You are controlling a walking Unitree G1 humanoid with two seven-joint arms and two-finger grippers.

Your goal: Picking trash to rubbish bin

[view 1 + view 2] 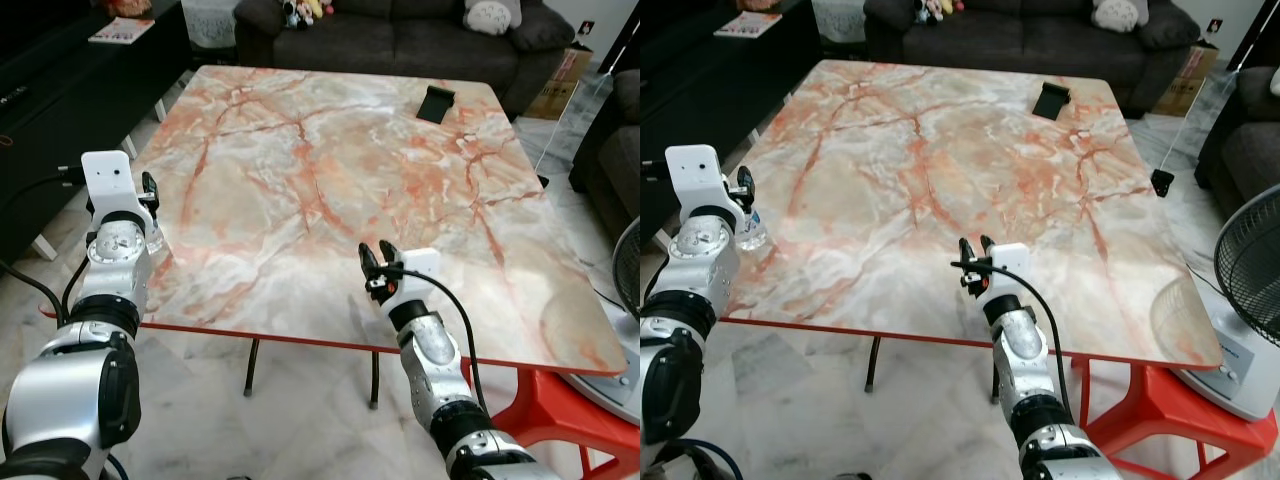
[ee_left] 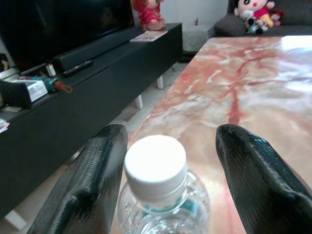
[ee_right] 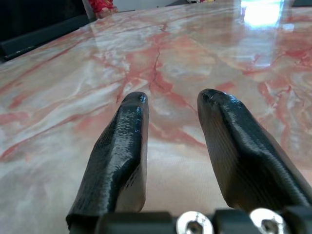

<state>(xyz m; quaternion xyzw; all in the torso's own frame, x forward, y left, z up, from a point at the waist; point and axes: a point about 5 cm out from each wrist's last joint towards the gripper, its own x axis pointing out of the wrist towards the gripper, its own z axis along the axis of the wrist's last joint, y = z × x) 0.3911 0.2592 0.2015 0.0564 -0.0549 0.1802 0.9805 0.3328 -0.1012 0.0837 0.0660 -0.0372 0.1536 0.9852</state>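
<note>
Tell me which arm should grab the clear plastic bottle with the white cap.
Left. The left gripper already straddles the clear plastic bottle with the white cap at the marble table's left edge, fingers open on either side. The right gripper hovers near the front edge, well away from it.

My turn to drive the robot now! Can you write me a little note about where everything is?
Left tool: open, fingers on either side of the clear bottle at the marble table's left edge, not squeezing yet.
Right tool: open, holding nothing, over the near edge.
A black object sits at the far side.
Done: nothing binned.
Left: close on the bottle, lift it, find the bin.
</note>
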